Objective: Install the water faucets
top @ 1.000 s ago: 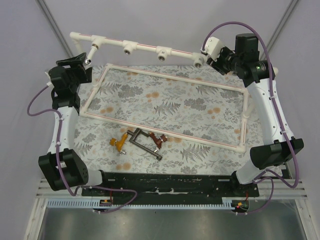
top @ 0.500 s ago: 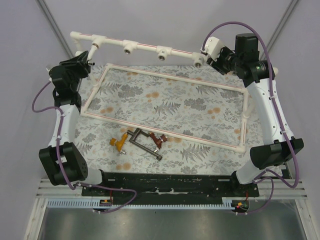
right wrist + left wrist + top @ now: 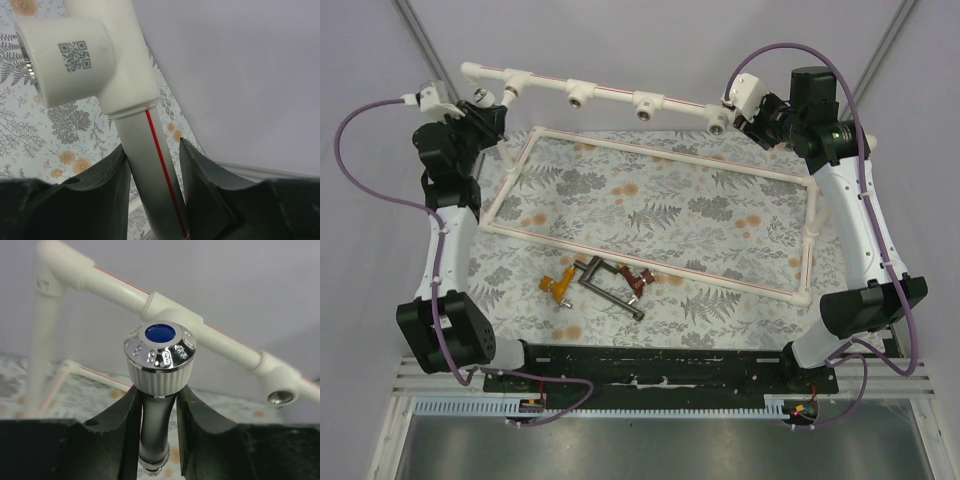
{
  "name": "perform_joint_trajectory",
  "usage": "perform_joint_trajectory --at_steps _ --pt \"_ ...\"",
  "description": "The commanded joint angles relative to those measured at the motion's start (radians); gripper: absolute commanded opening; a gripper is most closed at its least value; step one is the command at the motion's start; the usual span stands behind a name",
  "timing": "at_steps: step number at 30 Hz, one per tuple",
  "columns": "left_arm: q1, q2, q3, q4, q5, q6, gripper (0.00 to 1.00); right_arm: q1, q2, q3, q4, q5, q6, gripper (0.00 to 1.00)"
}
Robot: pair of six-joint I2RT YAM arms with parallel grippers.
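The white-knobbed faucet [image 3: 160, 357] is in my left gripper [image 3: 159, 405]. My two dark fingers are closed against its grey stem just under the ribbed knob, and the chrome cap with its blue dot faces my wrist camera. Behind it that camera shows the pipe rail [image 3: 120, 287] slanting across, and a tee socket [image 3: 280, 396] with a metal-ringed opening off to the right. Only the overhead view places this in the scene: my left gripper is up at the rail's far left end, close to the leftmost tee. From there the faucet is too small to make out.

The overhead view alone shows the other three faucets. The orange-yellow faucet [image 3: 558, 287], dark grey faucet [image 3: 607, 286] and red-brown faucet [image 3: 638, 286] lie together on the floral mat [image 3: 720, 215], at the near bar of the flat pipe frame [image 3: 650, 148].

My right gripper [image 3: 153, 148] is clamped on the rail's red-striped pipe just below a tee [image 3: 75, 60] with a printed code. That code shows only in my right wrist camera.
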Motion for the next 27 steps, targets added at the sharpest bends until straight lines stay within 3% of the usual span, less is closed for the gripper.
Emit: perform_joint_trajectory --at_steps 1,5,8,13,18,21,27 --pt "-0.134 -0.067 0.001 -0.188 -0.085 1.047 0.02 0.001 -0.007 -0.004 -0.061 0.012 0.088 0.0" --pt "-0.265 -0.101 -0.102 -0.153 -0.196 1.579 0.02 0.005 -0.003 -0.001 -0.061 0.01 0.089 0.0" --pt "-0.306 -0.109 -0.13 -0.103 -0.244 1.72 0.11 0.007 -0.001 -0.002 -0.061 0.01 0.089 0.0" --pt "-0.308 -0.138 -0.11 -0.061 -0.251 1.637 0.26 0.008 -0.001 -0.002 -0.061 0.011 0.089 0.0" --pt "-0.305 -0.198 -0.112 -0.061 -0.253 1.502 0.55 0.008 -0.006 -0.007 -0.061 0.013 0.088 0.0" --pt "-0.287 -0.244 -0.115 -0.05 -0.236 1.374 0.74 0.01 -0.006 -0.007 -0.061 0.015 0.088 0.0" --pt "-0.239 -0.336 -0.096 -0.05 -0.21 0.992 1.0 0.01 -0.003 -0.005 -0.059 0.011 0.091 0.0"
